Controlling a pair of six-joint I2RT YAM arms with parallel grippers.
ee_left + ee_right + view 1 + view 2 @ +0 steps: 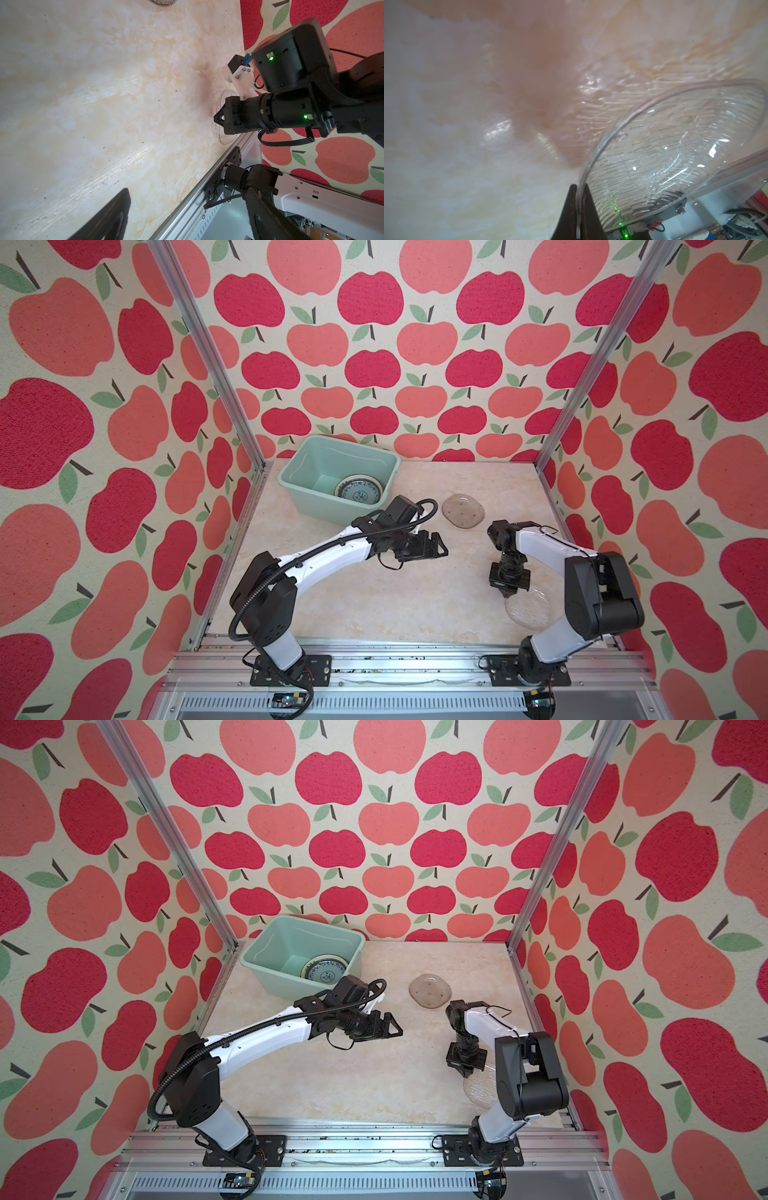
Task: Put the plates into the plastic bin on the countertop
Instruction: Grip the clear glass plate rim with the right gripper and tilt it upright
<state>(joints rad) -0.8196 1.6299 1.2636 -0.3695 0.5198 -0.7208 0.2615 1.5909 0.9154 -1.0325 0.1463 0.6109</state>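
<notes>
Apple-patterned walls in red and coral enclose a beige marble-look countertop [374,597] edged at the front by aluminium rails. At the back left corner stands the pale mint-green rectangular plastic bin [328,510], with a teal patterned round plate [358,490] lying flat on its floor, so part of the task looks done. Two plates remain outside. A smoky, rounded-square glass plate [463,510] lies alone to the right of the bin. A clear ribbed round glass plate [530,610] sits near the front rail.

The right gripper [508,593] points down at that clear plate's far edge. The wrist view shows its jaws clamped on the thin rim [578,193], probably because a flat plate offers no other hold. Whether the plate has left the surface is hard to tell through the glass.

The left gripper [441,546] hovers mid-counter with its jaws spread and nothing between them, likely waiting clear of the other arm.
</notes>
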